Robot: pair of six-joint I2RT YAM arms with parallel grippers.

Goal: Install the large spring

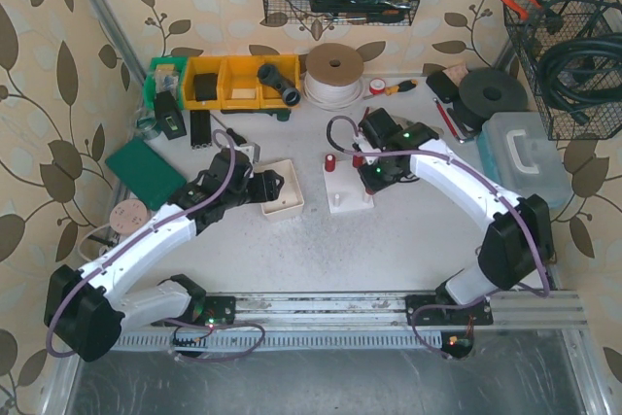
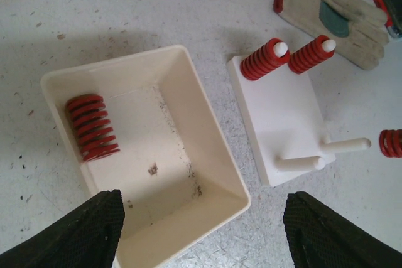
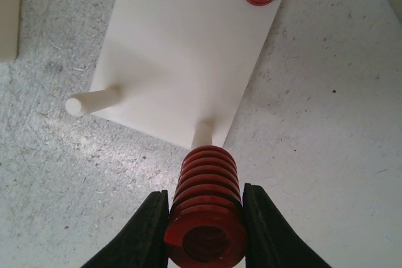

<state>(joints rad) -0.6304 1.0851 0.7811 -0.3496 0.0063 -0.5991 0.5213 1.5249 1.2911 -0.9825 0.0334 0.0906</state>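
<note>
A white peg board [image 1: 348, 191] stands mid-table. Two red springs [image 2: 264, 59] [image 2: 309, 54] sit on its far pegs. Two near pegs [image 2: 300, 162] [image 2: 345, 145] are bare. My right gripper [image 3: 206, 230] [image 1: 372, 174] is shut on a large red spring [image 3: 207, 208], also seen at the right edge of the left wrist view [image 2: 391, 143]. The spring lines up just short of the tip of one bare peg [image 3: 202, 135]. My left gripper [image 2: 201, 236] [image 1: 255, 185] is open and empty over the near rim of a cream bin [image 2: 213, 155]. Another red spring [image 2: 93, 127] lies in the bin.
A work glove [image 2: 333, 17] lies beyond the board. Yellow bins [image 1: 238, 80], a tape roll [image 1: 333, 73], a black roll [image 1: 491, 94] and a clear box [image 1: 525, 153] stand at the back and right. A green pad [image 1: 146, 170] lies left.
</note>
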